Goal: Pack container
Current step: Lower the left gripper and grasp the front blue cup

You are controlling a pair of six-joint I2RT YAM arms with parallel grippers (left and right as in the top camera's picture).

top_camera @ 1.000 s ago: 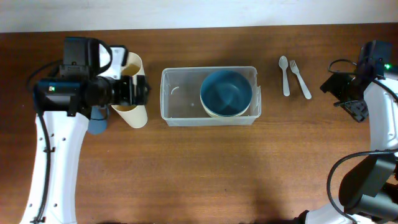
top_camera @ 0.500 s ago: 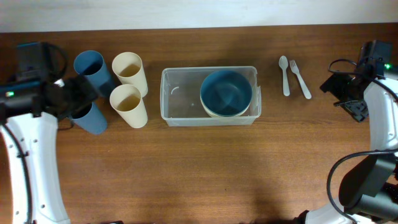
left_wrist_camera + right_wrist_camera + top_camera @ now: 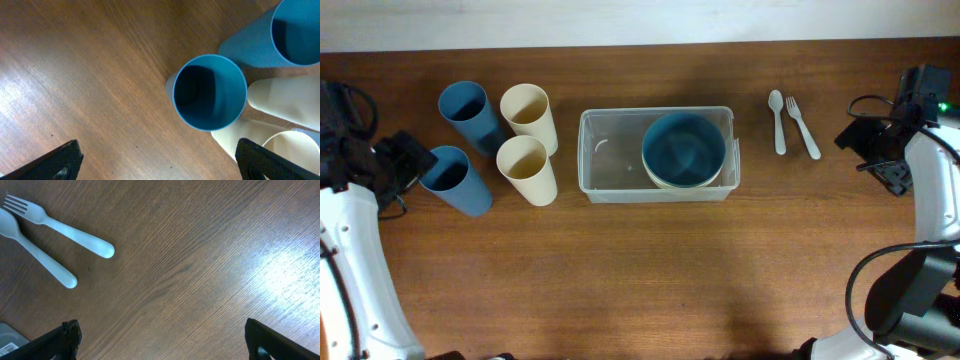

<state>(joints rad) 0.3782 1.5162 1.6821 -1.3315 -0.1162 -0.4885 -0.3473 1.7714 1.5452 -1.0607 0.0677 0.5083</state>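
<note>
Here the container (image 3: 610, 168) sits on the table (image 3: 640, 270), a little toward the far side and near the middle from left to right, with its long sides running left to right. In its right half a blue bowl (image 3: 684, 148) sits nested in a cream bowl (image 3: 663, 184) (only a sliver of cream rim shows along the near edge).

Four cups stand upright to the left of the container. The far blue cup (image 3: 468, 108) and the near blue cup (image 3: 453, 178) are on the left of the group. The far cream cup (image 3: 527, 112) and the near cream cup (image 3: 526, 167) are on the right, the near one just beside the container's left wall.

The left gripper (image 3: 159, 162) hovers at the table's left edge, just left of the near blue cup. Its jaws are spread wide and hold nothing. From the wrist, that cup's open mouth shows ahead of the two fingertips.

To the right of the container lie a spoon (image 3: 777, 120) and a fork (image 3: 802, 126) side by side, the spoon on the left, with their handles toward the near side.

The right gripper (image 3: 162, 342) hangs over bare wood well right of the fork, its jaws also wide apart and empty.
</note>
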